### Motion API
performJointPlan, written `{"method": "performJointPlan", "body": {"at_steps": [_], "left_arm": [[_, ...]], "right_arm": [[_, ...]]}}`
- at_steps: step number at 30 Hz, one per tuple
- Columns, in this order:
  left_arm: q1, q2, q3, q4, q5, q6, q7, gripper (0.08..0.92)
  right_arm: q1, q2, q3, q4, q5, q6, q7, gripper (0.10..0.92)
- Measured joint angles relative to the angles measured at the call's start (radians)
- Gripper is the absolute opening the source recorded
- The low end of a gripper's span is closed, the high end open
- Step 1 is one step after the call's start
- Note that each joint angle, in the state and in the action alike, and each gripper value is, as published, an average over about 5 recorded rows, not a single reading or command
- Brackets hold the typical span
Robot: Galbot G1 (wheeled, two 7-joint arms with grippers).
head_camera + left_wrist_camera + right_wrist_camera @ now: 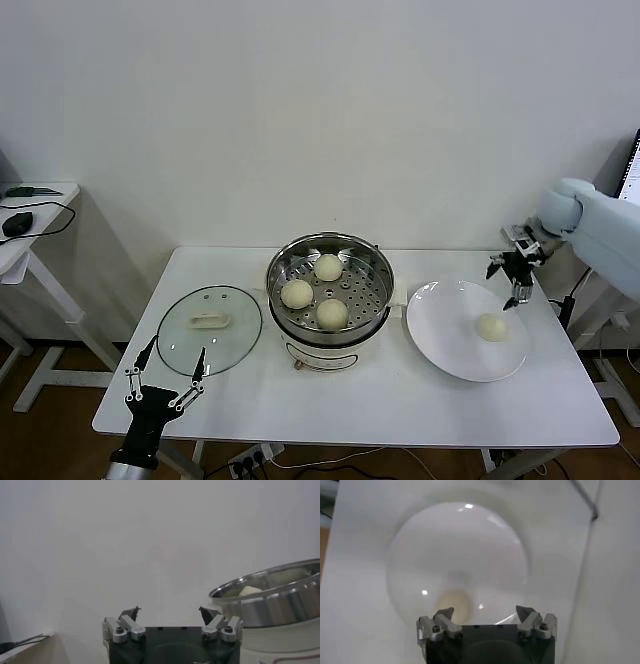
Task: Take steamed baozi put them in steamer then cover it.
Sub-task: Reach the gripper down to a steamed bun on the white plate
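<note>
Three cream-white steamed baozi (329,267) (297,294) (332,314) lie on the perforated tray of the steel steamer (372,262) at the table's middle. One more baozi (491,327) (453,605) rests on the white plate (445,340) to the right. My right gripper (514,276) (485,612) hovers open above the plate's far edge, a little above and behind that baozi, holding nothing. The glass cover (210,329) with its cream handle lies flat on the table left of the steamer. My left gripper (168,371) (170,611) stands open and empty at the table's front left, just before the cover.
The steamer's rim (270,587) shows beside the left gripper in its wrist view. A side table (25,235) with a black mouse and cable stands far left. A white wall closes the back.
</note>
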Motion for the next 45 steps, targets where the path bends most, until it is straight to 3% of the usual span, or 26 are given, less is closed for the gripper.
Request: {"method": "performJointPlan", "body": {"at_steps": [30,40,45], "left_arm": [[0.023,-0.008,-0.014,0.003,0.004,-0.011,0.000,0.823],[0.023,-0.009,-0.015,0.006,0.005,-0.012,-0.001,0.823],[0.022,-0.008,-0.017,0.007,0.005,-0.012,-0.002,0.823]], "right_arm": [[-0.182,0.091,0.093,-0.156,-0.039,-0.058,0.107,0.815],[-0.208,0.108,0.108,-0.177,-0.053,-0.059,0.106,0.754],[-0.210,0.110,0.112,-0.180,-0.056,-0.058,0.105,0.674]]}}
